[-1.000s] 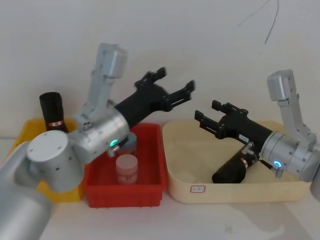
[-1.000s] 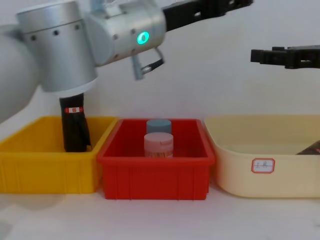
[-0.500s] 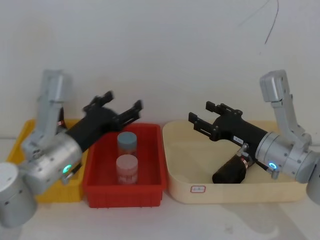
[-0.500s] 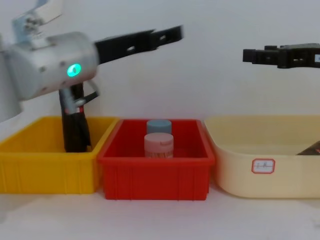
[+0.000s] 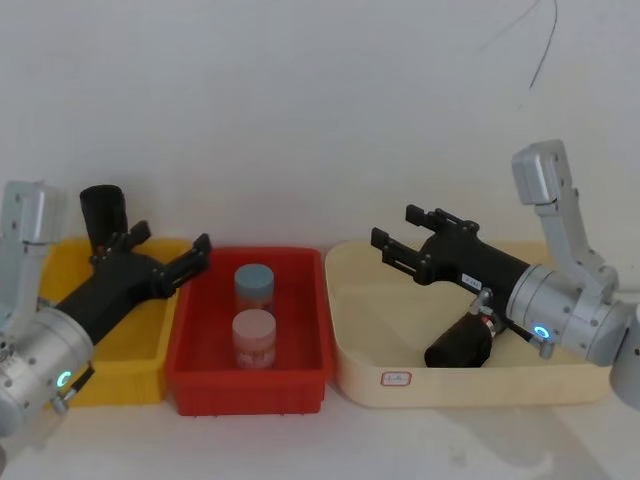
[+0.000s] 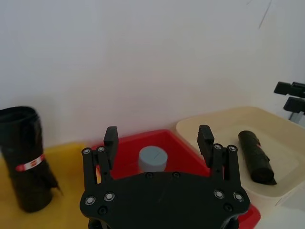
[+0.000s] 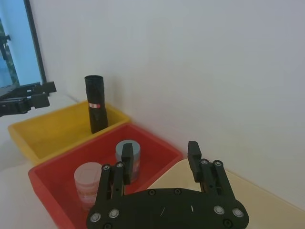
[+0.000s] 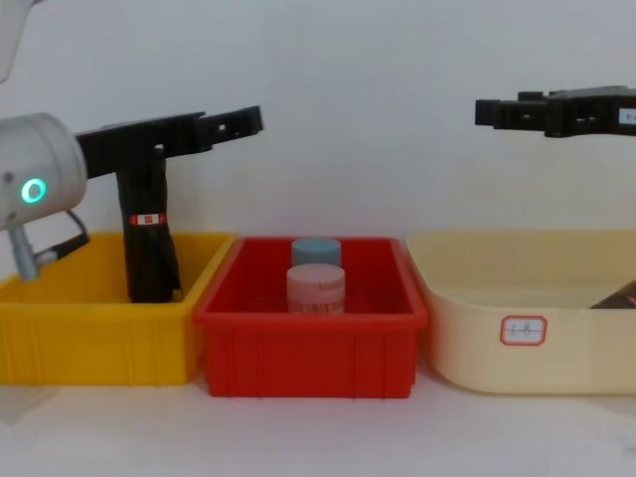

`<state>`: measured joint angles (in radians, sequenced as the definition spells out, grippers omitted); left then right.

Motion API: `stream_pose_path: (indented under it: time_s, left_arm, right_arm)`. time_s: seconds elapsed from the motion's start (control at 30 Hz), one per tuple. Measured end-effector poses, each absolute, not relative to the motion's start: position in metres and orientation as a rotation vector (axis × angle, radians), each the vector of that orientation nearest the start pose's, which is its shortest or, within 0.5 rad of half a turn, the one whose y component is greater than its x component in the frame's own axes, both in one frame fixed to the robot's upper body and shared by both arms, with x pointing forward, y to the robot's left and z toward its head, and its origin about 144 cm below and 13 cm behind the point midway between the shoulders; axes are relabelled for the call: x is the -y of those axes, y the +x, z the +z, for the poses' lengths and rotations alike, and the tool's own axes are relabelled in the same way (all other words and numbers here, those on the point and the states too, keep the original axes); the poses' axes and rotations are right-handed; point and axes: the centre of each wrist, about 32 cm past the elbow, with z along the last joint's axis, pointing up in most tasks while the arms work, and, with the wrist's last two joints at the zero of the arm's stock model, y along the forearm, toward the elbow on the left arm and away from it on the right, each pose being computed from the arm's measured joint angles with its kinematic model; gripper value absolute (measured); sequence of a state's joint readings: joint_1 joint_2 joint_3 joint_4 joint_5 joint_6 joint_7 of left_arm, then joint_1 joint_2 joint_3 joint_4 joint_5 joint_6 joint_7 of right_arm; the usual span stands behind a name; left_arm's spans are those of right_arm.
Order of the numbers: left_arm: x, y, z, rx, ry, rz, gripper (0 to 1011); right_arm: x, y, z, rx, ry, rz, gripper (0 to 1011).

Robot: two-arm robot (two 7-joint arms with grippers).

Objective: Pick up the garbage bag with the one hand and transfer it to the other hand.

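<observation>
The garbage bag stands on end at the back of the yellow bin, close to the white wall. Its long axis is vertical, and its top rises well above the bin's rim. A red-and-white band circles it partway up, and loose plastic flares out at its foot.

The left gripper hangs over the yellow bin's right side, just beside the bag and about level with its top. It points toward the red bin, its fingers spread apart and empty. In the chest view its black body crosses in front of the bag's top.

The right gripper hovers above the cream tub, pointing left, its fingers also apart and holding nothing. A second roll lies on its side in the tub under that arm, with its long axis slanting from front left to back right.

The air above the red bin is open between the two grippers. A blue-lidded jar and a pink-lidded jar stand low inside that bin.
</observation>
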<state>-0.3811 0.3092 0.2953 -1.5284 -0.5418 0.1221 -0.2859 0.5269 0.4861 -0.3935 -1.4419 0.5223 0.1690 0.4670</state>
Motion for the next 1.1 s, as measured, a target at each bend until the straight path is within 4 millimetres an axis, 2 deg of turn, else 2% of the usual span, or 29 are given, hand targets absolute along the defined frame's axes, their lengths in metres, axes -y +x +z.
stream_pose_path:
  time_s: [0.5,0.9,0.93,1.1]
  left_arm:
    - [-0.245,0.534,1.248,-0.03,-0.169,1.026,1001]
    - [-0.249,0.531,1.247,-0.033,-0.164,1.039,1001]
    - [-0.249,0.531,1.247,-0.033,-0.164,1.039,1000]
    - [-0.25,0.531,1.247,-0.034,-0.163,1.041,1001]
  right_arm:
    - [0.265,0.586,1.302,0.11,-0.182,-0.705,690]
    - [0.236,0.613,1.327,0.11,-0.323,-0.546,690]
    - [0.235,0.614,1.328,0.111,-0.329,-0.539,696]
    - [0.227,0.62,1.335,0.112,-0.364,-0.505,849]
